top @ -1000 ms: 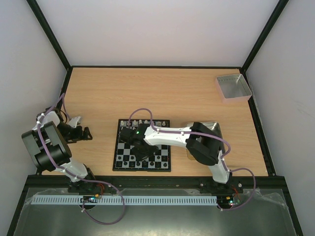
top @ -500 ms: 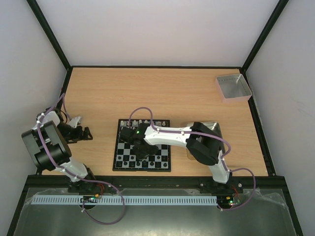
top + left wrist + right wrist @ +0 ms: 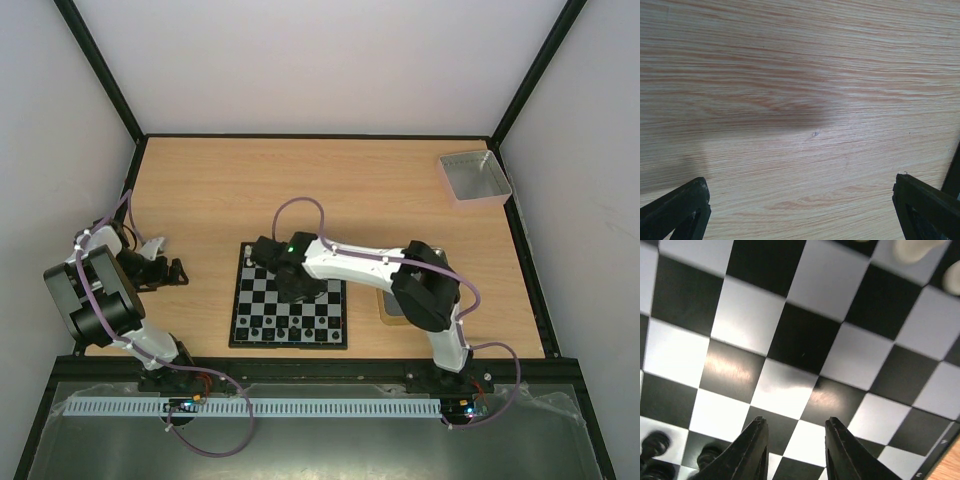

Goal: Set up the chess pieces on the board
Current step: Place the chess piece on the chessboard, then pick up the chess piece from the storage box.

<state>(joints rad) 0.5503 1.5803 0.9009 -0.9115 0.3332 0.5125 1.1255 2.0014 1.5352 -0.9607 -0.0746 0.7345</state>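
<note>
The board (image 3: 262, 304) lies in the middle of the table, near the front. Black chess pieces (image 3: 283, 326) stand on its near rows. My right gripper (image 3: 292, 288) hovers over the board's far half. In the right wrist view the right gripper (image 3: 796, 429) is open, with only bare board squares (image 3: 800, 340) between its fingers. Black pieces (image 3: 655, 442) show at lower left there, and white pieces (image 3: 912, 249) at top right. My left gripper (image 3: 172, 271) rests off the board's left side. The left gripper (image 3: 800, 200) is wide open over bare wood, holding nothing.
A grey square tray (image 3: 474, 178) sits at the back right corner. A metal tin (image 3: 392, 308) lies right of the board, mostly hidden under the right arm. Black frame rails run along the table's sides.
The right arm has lifted and swung from the board's middle toward its far side, now covering the far row of pieces. The left arm has not moved.
</note>
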